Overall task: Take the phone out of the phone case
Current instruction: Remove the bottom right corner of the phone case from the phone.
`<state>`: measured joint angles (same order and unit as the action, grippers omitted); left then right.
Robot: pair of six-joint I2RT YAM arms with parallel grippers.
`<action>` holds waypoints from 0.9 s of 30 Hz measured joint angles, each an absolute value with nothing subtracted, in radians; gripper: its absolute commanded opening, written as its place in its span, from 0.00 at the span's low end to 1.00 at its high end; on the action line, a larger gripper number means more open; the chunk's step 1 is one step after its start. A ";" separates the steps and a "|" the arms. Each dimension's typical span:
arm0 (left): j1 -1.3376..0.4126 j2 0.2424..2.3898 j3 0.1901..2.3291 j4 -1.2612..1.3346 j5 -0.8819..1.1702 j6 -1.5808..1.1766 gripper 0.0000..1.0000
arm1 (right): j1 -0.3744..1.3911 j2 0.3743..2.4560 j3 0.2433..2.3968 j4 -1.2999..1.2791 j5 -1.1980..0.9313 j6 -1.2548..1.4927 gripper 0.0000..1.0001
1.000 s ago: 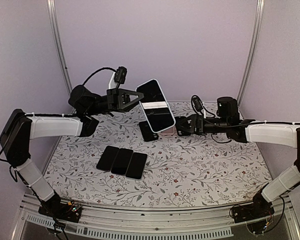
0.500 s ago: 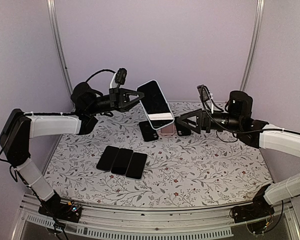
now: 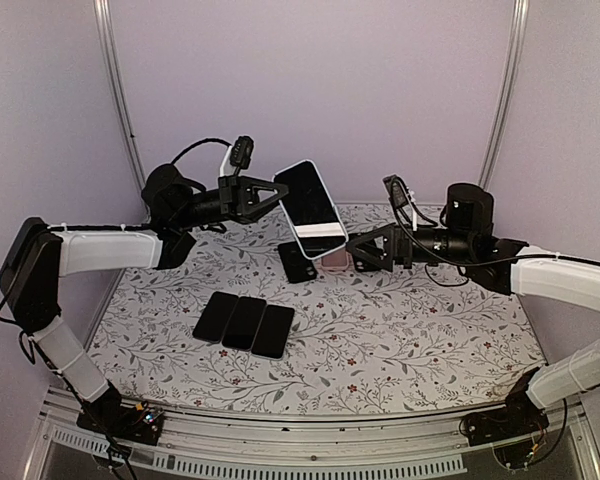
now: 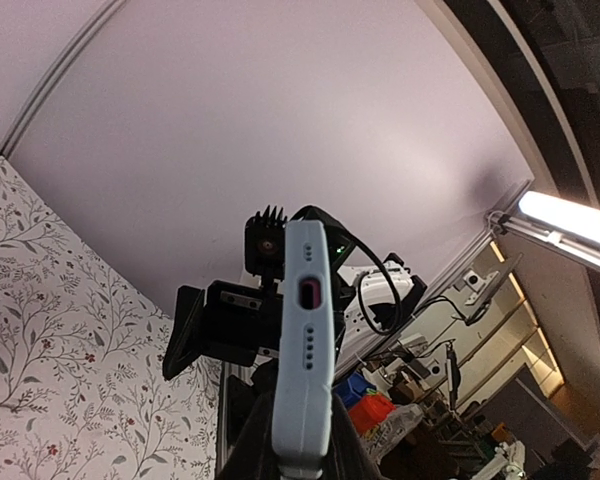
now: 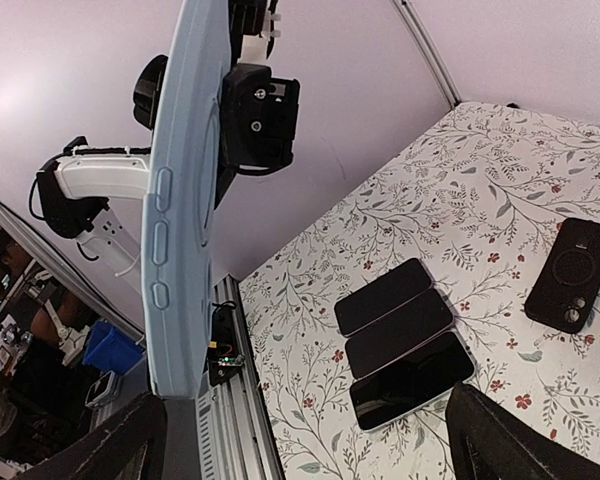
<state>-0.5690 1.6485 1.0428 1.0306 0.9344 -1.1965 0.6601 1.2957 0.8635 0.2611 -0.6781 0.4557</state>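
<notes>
I'm pinching the phone (image 3: pixel 310 205) aloft with the left claw (image 3: pixel 278 192). I'm bringing the right claw (image 3: pixel 354 252), spread wide, nearer to free it.

Four phones in all: three bare dark phones (image 3: pixel 244 322) lie side by side left of the middle of the tabletop (image 3: pixel 400 340), and one phone (image 3: pixel 312 207) in a pale blue case (image 5: pixel 185 200) is up in the air over the far half. Two black cases lie empty in that far half, with one pink thing (image 3: pixel 336 263) between them (mostly hidden, so its kind is unclear). Two robot arms, a left arm (image 3: pixel 110 252) and a right arm (image 3: pixel 560 280), reach in from the sides.
</notes>
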 measured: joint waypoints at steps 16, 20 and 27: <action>-0.558 1.650 1.043 1.070 0.937 -1.201 0.00 | 0.632 1.360 0.897 0.237 -0.676 0.507 0.99; -0.558 1.655 1.043 1.076 0.941 -1.201 0.00 | 0.632 1.387 0.911 0.237 -0.701 0.516 0.99; -0.558 1.680 1.043 1.121 0.949 -1.216 0.00 | 0.621 1.398 0.912 0.229 -0.717 0.528 0.99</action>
